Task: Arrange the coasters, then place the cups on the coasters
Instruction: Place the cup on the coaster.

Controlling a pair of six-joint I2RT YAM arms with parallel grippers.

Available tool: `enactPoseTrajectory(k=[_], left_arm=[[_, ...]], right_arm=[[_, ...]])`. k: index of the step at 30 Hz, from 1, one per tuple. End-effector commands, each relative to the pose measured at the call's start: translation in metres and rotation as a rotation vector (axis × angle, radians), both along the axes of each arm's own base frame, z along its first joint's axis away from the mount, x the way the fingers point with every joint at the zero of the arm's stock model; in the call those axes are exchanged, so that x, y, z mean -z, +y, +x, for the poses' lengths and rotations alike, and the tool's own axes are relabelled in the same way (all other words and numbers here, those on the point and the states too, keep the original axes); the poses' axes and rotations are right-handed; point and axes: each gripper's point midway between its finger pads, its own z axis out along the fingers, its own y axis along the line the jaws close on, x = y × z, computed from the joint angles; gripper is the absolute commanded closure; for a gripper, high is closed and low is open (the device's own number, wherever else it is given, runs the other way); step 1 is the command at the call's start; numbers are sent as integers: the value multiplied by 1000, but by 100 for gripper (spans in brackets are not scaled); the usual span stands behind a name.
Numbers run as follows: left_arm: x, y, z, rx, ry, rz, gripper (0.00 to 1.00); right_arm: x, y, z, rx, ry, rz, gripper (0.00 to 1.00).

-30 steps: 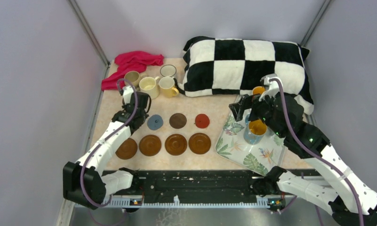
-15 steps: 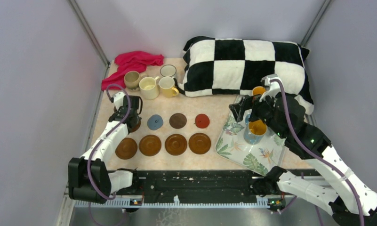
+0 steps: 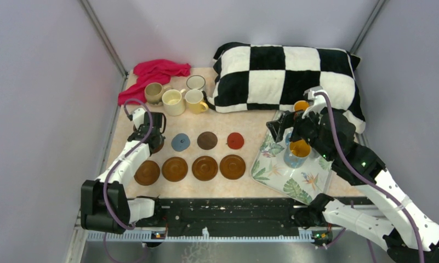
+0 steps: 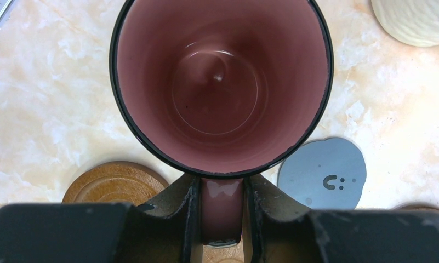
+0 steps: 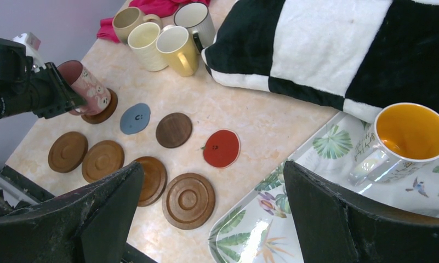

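Left gripper [image 4: 221,219] clamps the pink cup [image 4: 217,82] by its handle at nine o'clock, on one of eight coasters [image 3: 205,167]. Four mugs [image 3: 173,101] cluster at eleven. Right gripper [image 5: 212,170] gapes above the tray [image 3: 310,183].

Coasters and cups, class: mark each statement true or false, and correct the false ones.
1. The left tool grips the pink cup by its handle. True.
2. The red coaster carries a cup. False: it is bare.
3. The right tool is shut. False: its fingers stand wide apart, holding nothing.
4. The blue-grey coaster lies between the pink cup and the dark brown coaster. True.
5. The mug with the orange inside stands on the leaf-print tray. True.
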Motion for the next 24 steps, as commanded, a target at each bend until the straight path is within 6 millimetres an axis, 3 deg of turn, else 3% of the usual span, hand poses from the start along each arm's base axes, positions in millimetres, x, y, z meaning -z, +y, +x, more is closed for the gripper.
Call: enactPoseTrajectory(k=[1,8,16,24], left_arm=[[-20,6,17,-39,-127,1,100],[-13,4,10,-52,-104,-22,100],[-13,3,3,-54,-93,-32,92],[-13,1,1,-40,-87,-36,72]], right_arm=[[-8,2,-1,-13,-27,19,1],[-6,4,0,-13,-23,15,1],[-7,4,1,-11,-22,14,1],[-7,3,1,-10,-22,12,1]])
